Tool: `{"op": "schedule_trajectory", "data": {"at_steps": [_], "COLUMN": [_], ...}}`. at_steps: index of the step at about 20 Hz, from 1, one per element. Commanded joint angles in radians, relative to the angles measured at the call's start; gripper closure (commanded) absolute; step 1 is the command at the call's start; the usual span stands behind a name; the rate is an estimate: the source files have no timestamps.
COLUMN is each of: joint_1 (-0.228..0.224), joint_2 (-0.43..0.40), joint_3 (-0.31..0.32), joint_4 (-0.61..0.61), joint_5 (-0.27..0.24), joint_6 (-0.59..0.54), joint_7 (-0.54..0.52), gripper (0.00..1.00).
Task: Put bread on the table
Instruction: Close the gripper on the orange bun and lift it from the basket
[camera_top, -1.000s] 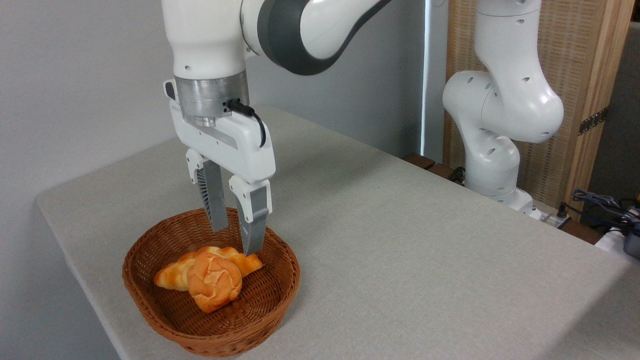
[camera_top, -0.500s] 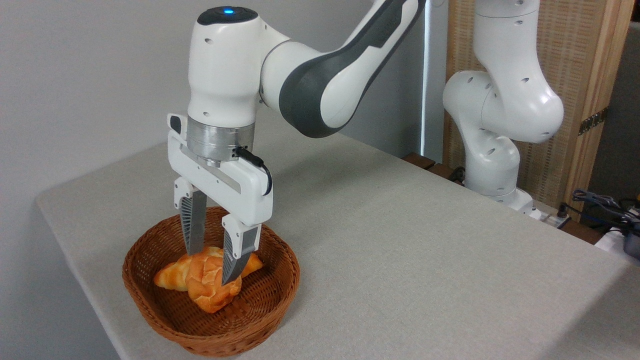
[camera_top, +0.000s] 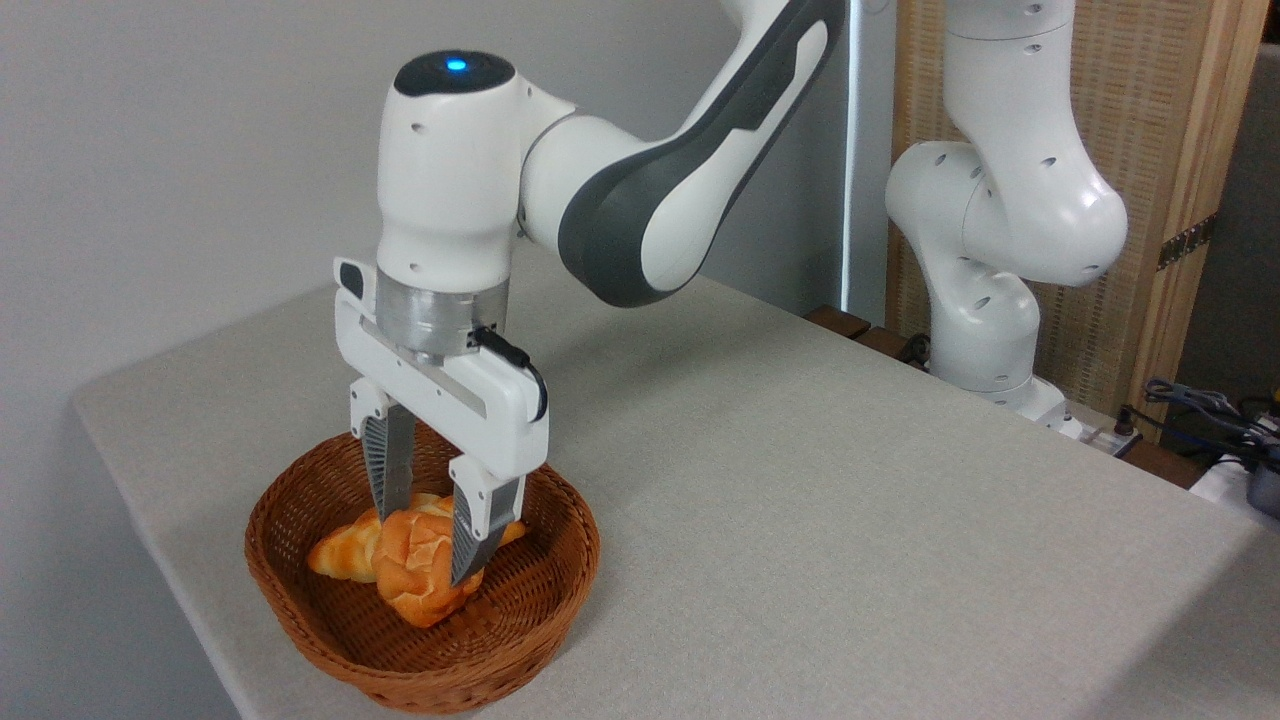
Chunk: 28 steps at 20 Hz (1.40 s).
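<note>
the gripper (camera_top: 428, 545) is open around the bread (camera_top: 420, 570) inside the basket (camera_top: 560, 560); gripping, lifting and setting it on the table (camera_top: 800, 500) remain.

Probably a robotics lab: a white Franka arm (camera_top: 640, 170) is bolted beside a fabric-covered table (camera_top: 850, 500), loose cables (camera_top: 1200, 410) trail at right, and a plain grey wall (camera_top: 170, 150) and wooden-framed woven screen (camera_top: 1170, 120) stand behind.

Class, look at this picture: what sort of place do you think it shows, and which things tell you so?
Probably a robotics lab or test room: a robot arm mounted by a cloth-covered table, loose cables at the right edge, plain walls.
</note>
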Motion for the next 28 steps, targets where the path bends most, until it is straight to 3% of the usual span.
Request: {"op": "schedule_trajectory", "data": {"at_steps": [1, 3, 4, 15, 23, 28], "joint_1": [-0.004, -0.004, -0.004, 0.009, -0.001, -0.093], "joint_2": [0.01, 0.004, 0.004, -0.022, -0.24, -0.393], "joint_3": [0.002, 0.002, 0.002, 0.005, 0.05, 0.093], "joint_4": [-0.008, -0.006, -0.006, -0.003, -0.001, -0.093], "joint_5": [-0.016, -0.016, -0.021, -0.024, -0.022, -0.01], "joint_6": [0.026, 0.023, 0.02, 0.003, -0.296, -0.428], "joint_7": [0.001, 0.066, 0.091, 0.082, 0.102, 0.146], "gripper": [0.2, 0.53, 0.59, 0.56, 0.54, 0.51]}}
